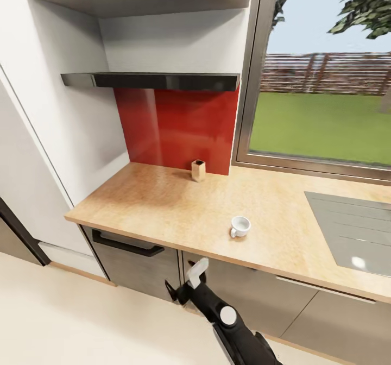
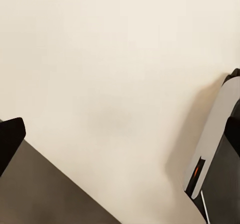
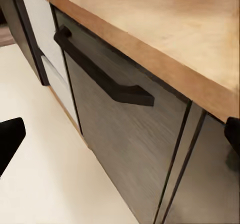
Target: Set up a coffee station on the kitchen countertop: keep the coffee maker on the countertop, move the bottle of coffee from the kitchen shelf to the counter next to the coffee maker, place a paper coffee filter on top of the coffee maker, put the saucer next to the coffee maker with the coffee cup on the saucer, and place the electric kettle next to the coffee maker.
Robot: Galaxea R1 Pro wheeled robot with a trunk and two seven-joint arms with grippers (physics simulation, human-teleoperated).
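A small white coffee cup with a side handle stands alone on the kitchen countertop, near its front edge and left of the sink. A black kitchen shelf hangs above the red backsplash; its top surface is hidden from here. My right gripper is open and empty, low in front of the grey cabinet, below and left of the cup. My left gripper is open over the pale floor, holding nothing. The coffee maker, bottle of coffee, paper coffee filter, saucer and electric kettle are out of view.
A small wooden box stands against the backsplash. The steel sink is set in at the right, under a window. A black drawer handle juts from the cabinet front close to my right gripper. A tall white cabinet bounds the counter's left end.
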